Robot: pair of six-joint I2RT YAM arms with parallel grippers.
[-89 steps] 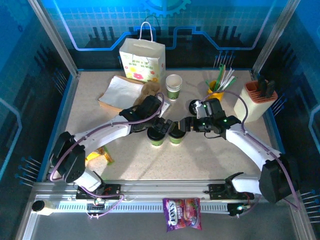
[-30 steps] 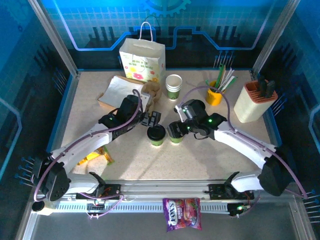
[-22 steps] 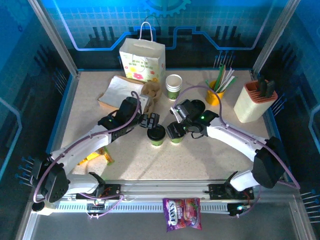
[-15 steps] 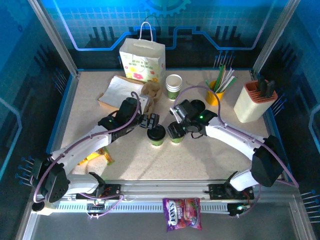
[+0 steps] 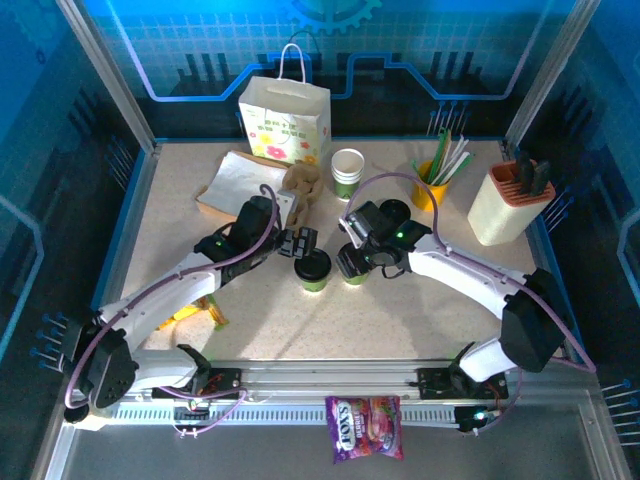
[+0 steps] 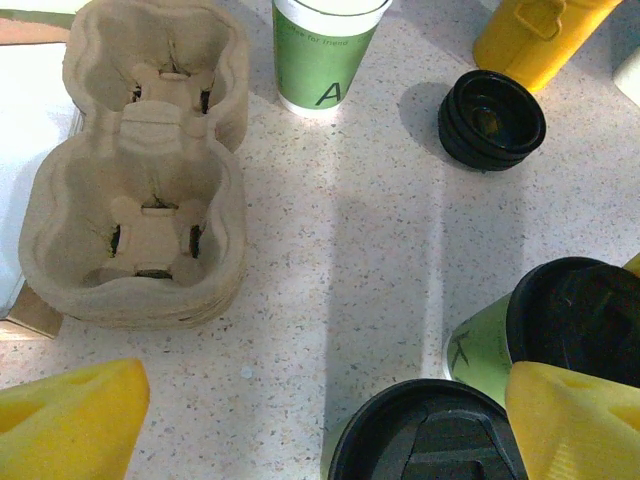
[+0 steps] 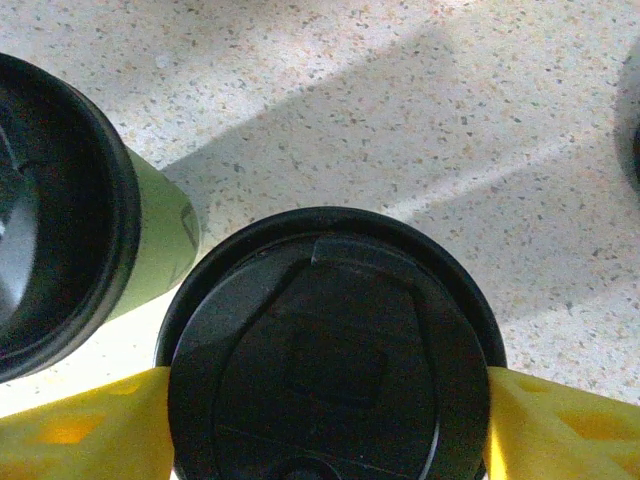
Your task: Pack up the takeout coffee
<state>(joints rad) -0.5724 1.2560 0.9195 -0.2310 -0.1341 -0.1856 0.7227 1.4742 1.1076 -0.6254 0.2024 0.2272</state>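
- Paper packet [image 5: 238, 185], flat and white, lies at the far left of the table [image 5: 420, 320], and the flower-printed bag [image 5: 285, 122] stands upright behind it.
- Next along comes the cardboard cup carrier [image 6: 150, 170], just beside the packet, with its two wells facing up.
- Now the left gripper [image 5: 298, 243]: it hovers just behind the left coffee cup [image 5: 312, 269]. Its yellow fingers [image 6: 70, 415] are spread wide and grip nothing. The cup's black lid [image 6: 430, 450] sits low between them, clear of both.
- Mid-table, the two coffees stand upright with lids on, close together. I cannot tell whether they touch.
- Over to the right gripper [image 5: 352, 262]: it is down over the right coffee cup [image 7: 330, 370], with a yellow finger [image 7: 560, 430] on each side of the cup, at the lid rim. I cannot tell whether they press or only flank the cup.
- Behind the coffees stands a stack of unlidded green-and-white cups [image 5: 347, 173].
- Right of that stack is a small pile of spare black lids [image 5: 393, 210].
- Then comes the yellow cup of straws [image 5: 432, 188], and at the far right a beige holder [image 5: 508, 205].
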